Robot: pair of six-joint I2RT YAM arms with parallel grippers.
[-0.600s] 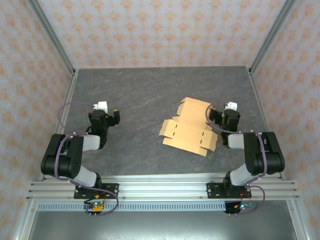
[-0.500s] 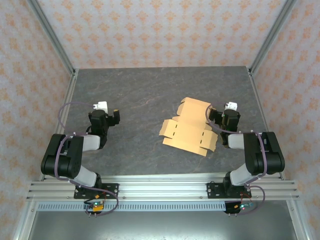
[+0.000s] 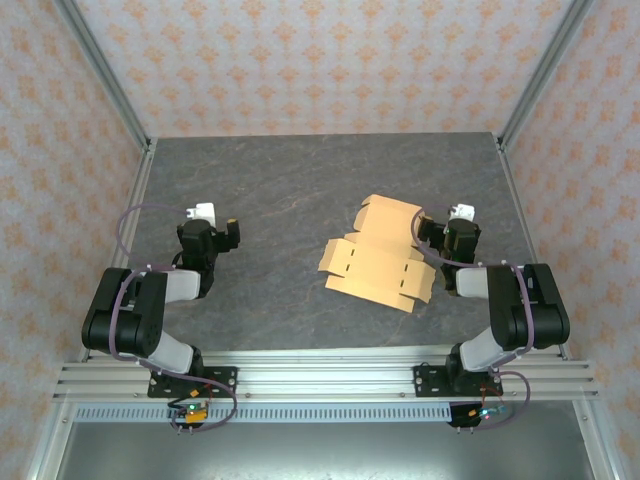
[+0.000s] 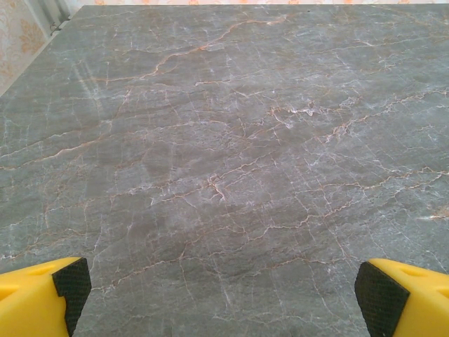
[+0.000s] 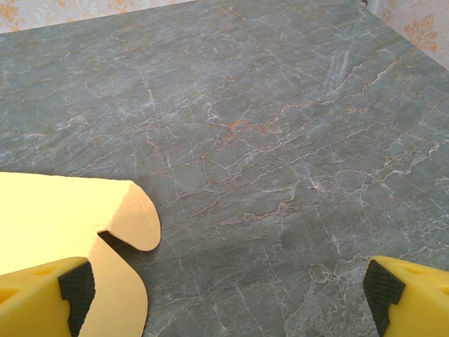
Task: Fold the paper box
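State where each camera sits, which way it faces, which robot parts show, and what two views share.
Top external: above and behind the robot, looking down on the table; shows left arm, right arm, paper box.
Left wrist: on that wrist, facing forward low across the table; open left gripper at the bottom corners.
Right wrist: likewise; open right gripper, paper box flap lower left.
Shared: top external and right wrist both see the paper box.
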